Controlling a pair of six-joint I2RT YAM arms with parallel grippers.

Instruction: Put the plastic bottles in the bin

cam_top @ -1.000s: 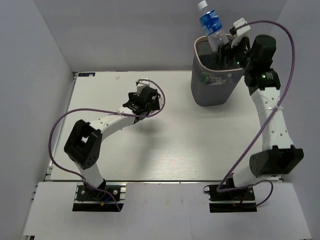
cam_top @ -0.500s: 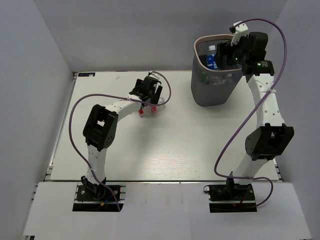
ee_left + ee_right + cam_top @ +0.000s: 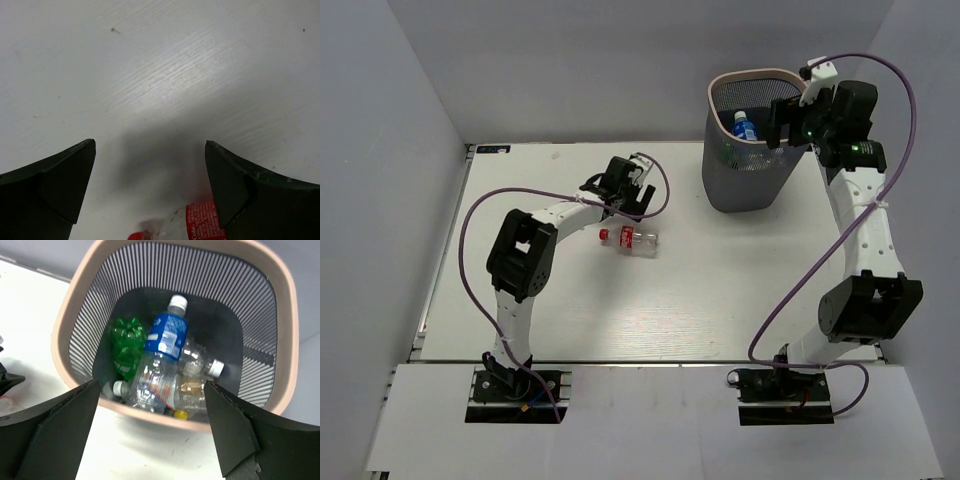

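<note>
A clear red-capped plastic bottle [image 3: 628, 238] is seen by the parted left gripper [image 3: 150, 150]; the right gripper [image 3: 152, 390] is held spread over a beige-rimmed mesh bin [image 3: 287, 330].

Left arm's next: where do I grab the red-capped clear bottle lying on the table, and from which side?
Take the red-capped clear plastic bottle around its red-labelled middle, from straight above. It lies on its side, so set the open left gripper across its width, clear of the narrower cap end.

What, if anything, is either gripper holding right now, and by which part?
Nothing. The left gripper and the right gripper are both open and empty.
</note>
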